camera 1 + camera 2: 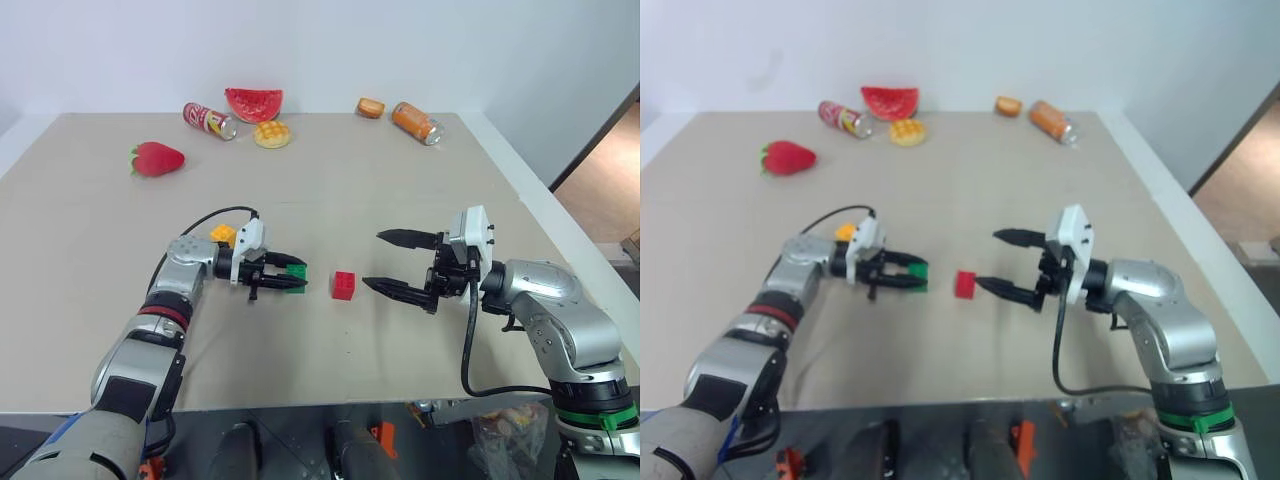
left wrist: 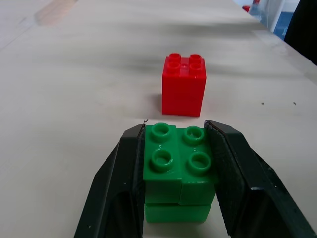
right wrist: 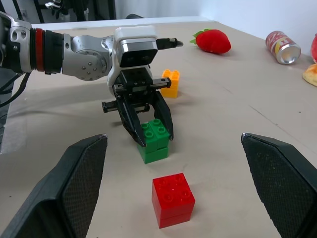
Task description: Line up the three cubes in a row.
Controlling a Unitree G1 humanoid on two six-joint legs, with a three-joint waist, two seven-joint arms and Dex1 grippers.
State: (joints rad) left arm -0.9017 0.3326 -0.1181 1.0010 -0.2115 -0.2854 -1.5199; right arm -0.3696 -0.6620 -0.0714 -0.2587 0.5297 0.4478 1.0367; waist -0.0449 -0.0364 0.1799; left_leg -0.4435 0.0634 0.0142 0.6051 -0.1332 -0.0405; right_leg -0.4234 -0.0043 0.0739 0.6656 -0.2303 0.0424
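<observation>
My left gripper (image 1: pixel 293 272) is shut on the green cube (image 2: pixel 179 163), which sits low at the tabletop just left of the red cube (image 1: pixel 344 285). The red cube stands free on the table between my two grippers. The yellow-orange cube (image 1: pixel 223 235) lies behind my left wrist, partly hidden by it; the right wrist view shows the yellow-orange cube (image 3: pixel 170 83) beyond the left gripper (image 3: pixel 151 130). My right gripper (image 1: pixel 383 262) hovers open to the right of the red cube, pointing at it, with nothing between its fingers (image 3: pixel 81 183).
Along the table's far edge lie a strawberry toy (image 1: pixel 156 159), a red can (image 1: pixel 209 120), a watermelon slice (image 1: pixel 253 103), a round waffle pastry (image 1: pixel 271 134), a small bun (image 1: pixel 370 107) and an orange can (image 1: pixel 416 122). The table edge (image 1: pixel 560 235) runs down the right.
</observation>
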